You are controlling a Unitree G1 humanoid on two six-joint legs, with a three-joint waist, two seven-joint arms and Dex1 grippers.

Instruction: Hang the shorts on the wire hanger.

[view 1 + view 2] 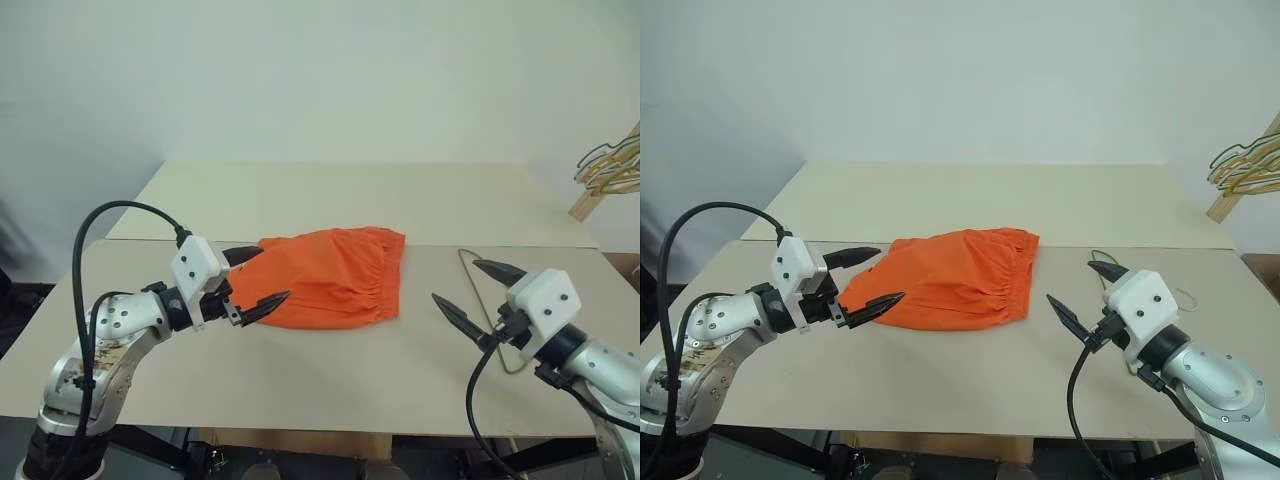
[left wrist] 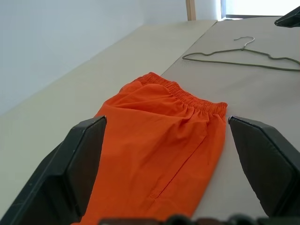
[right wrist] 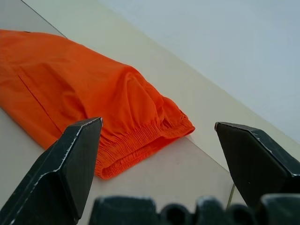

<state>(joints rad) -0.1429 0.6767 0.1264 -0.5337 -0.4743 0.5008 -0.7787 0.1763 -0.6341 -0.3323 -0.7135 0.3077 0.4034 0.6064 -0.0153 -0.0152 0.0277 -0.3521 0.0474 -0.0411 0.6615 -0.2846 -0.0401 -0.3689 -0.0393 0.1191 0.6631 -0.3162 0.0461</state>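
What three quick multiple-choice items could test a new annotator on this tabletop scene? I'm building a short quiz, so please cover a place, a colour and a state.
1. Where does the wire hanger lie?
A. On top of the shorts
B. Flat on the table, beside the shorts' waistband end
C. In the left gripper

2. What colour are the shorts?
A. Bright orange
B. Navy blue
C. White

3. How do the two grippers stand?
A. Both shut on the shorts
B. Left shut, right open
C. Both open and holding nothing

Answers:
1. B: the left wrist view shows the hanger flat on the table, apart from the shorts, past their waistband.
2. A: the fabric is orange in every view.
3. C: the left gripper and the right gripper both have their fingers spread, with nothing between them.
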